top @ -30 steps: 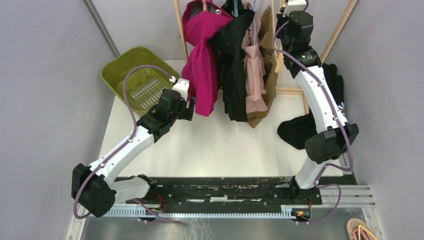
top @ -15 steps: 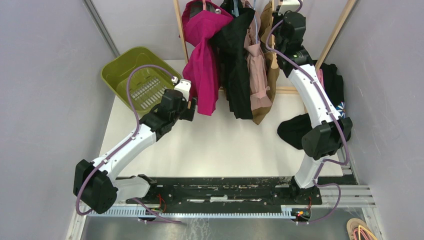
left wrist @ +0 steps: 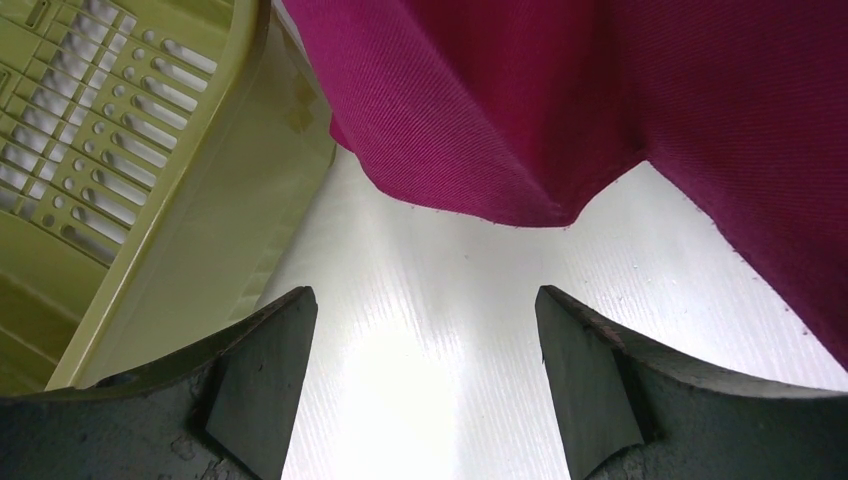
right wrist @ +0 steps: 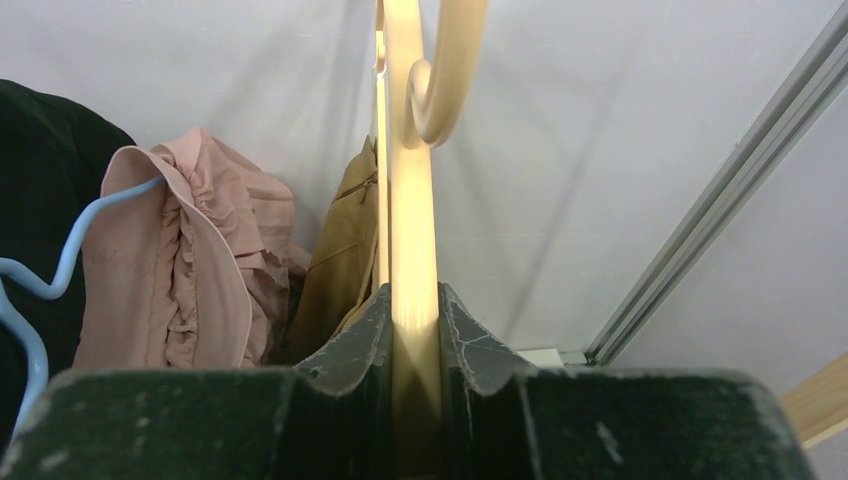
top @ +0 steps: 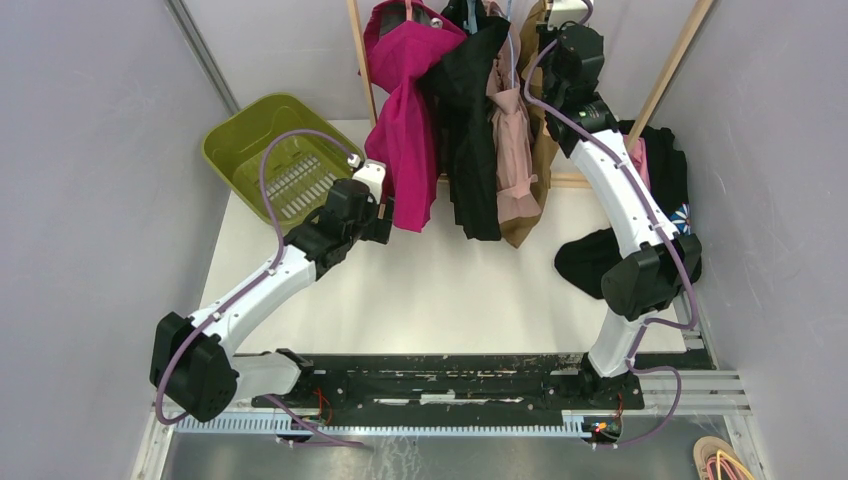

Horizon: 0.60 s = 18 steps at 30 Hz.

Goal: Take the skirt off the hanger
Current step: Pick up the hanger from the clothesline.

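Right tool pinches smooth wooden hanger; left tool gapes near magenta twill.

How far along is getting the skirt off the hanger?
Done: the right jaws are shut on the wooden hanger. In hand: the left jaws stand open under the magenta garment, holding nothing. Left: the brown garment by that hanger is not yet pulled off.

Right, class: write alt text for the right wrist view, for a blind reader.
The right claw is shut on a pale wooden hanger that rises to a curled hook. Beside it hang a tan garment and a pink ruffled garment with a light blue hanger.
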Tool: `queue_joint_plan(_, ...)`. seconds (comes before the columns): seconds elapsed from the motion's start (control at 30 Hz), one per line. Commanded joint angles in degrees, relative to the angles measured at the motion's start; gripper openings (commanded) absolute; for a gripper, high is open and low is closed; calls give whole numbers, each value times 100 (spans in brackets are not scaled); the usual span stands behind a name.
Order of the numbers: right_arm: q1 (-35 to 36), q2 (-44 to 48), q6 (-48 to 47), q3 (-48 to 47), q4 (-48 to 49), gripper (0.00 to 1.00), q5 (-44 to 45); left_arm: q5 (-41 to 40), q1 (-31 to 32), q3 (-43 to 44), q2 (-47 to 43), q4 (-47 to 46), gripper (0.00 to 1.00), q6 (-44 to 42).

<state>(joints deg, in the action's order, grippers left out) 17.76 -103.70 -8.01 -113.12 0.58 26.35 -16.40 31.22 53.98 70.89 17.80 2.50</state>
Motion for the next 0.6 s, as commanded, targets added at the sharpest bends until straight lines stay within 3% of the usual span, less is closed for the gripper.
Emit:
queue_joint_plan(0.0,-28,208,-87,-642,1998,1,109,9,-17,201,12,-239,87,-160)
queue_joint_plan(0.3,96,357,-119,-432,2155,1,64,-27,-20,276,112,-184,87,-198)
queue_joint_plan(0.57,113,394,-295,-792,2247,1,-49,61,-20,349,296,-268,87,-206)
